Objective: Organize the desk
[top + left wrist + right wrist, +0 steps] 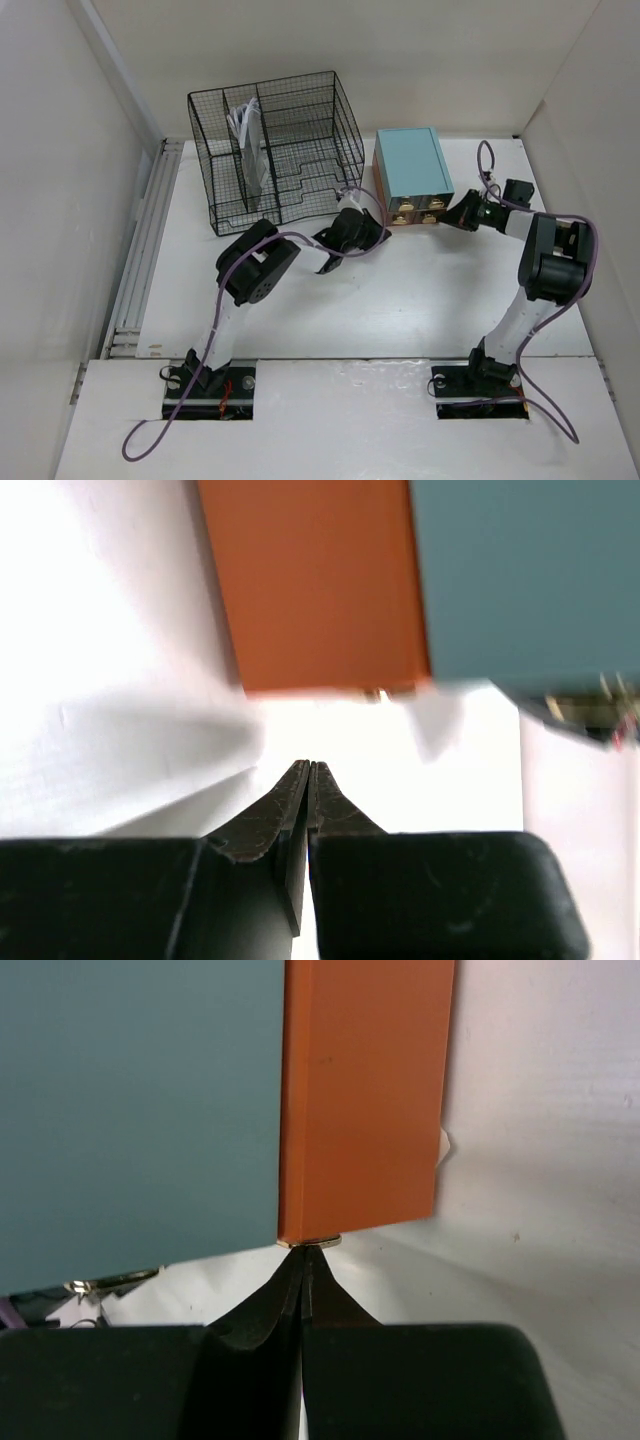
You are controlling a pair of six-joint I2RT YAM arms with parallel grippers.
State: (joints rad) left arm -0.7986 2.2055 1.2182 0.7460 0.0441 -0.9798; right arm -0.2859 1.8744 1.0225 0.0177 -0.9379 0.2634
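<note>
- The desk (400, 300) is the big white top that both arms stand on, and it looks mostly tidy.
- I see no loose things lying on it in the top view.
- The black wire organizer (275, 150) stands at the back left, and some white papers (245, 130) stand up inside one of its slots. That part looks done.
- The teal drawer box (410, 162) stands at the back, just to the right of the organizer. Both arms reach to its front.
- The left gripper (308, 765) is clenched with nothing in it. It points at the orange drawer part (315, 580) but is a little apart from it.
- The right gripper (305, 1250) is clenched too. Its tips touch a small gold knob (308, 1242) at the edge of the orange part. I cannot tell if it pinches the knob or only touches it.
- I think the job is near its end, and the drawers are what is left.
- I cannot tell if a drawer needs pushing in or pulling out.
</note>
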